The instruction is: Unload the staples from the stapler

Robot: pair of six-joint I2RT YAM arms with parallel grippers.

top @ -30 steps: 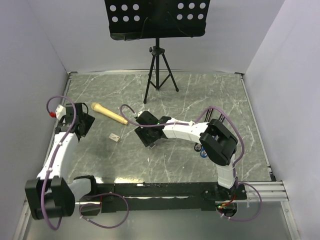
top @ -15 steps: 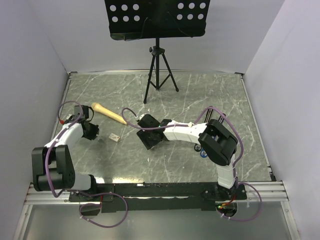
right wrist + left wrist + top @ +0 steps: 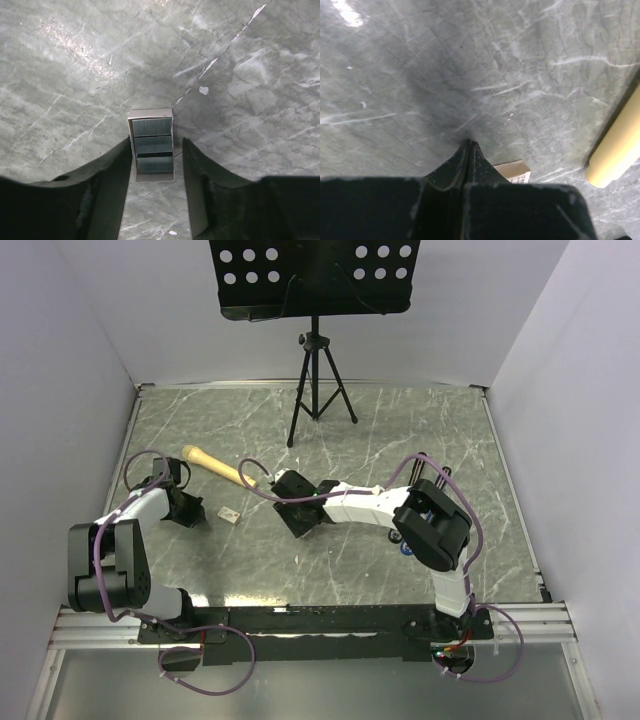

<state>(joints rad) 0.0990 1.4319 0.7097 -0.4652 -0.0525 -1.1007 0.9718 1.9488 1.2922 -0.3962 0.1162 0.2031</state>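
The stapler [image 3: 152, 127] is a small grey metallic rectangle lying flat on the marble table, with three ribbed grey blocks that look like staples set in a pale frame. In the right wrist view it lies between the fingers of my right gripper [image 3: 156, 145]. The jaws stand apart on either side of it, and a gap shows on its right. From above, my right gripper [image 3: 300, 515] hides it. My left gripper [image 3: 469, 142] is shut on nothing, its tips low over the table beside a small beige card [image 3: 515, 171]. From above it [image 3: 190, 510] sits at the left.
A beige stick [image 3: 215, 468] lies behind the left gripper, and its end shows in the left wrist view [image 3: 617, 150]. The beige card [image 3: 229, 513] lies between the two grippers. A music stand's tripod [image 3: 318, 390] stands at the back. A blue item [image 3: 405, 544] peeks from under the right arm.
My left arm has dropped low and drawn in toward the card, and its gripper has shut. The right gripper's jaws have narrowed round the stapler.
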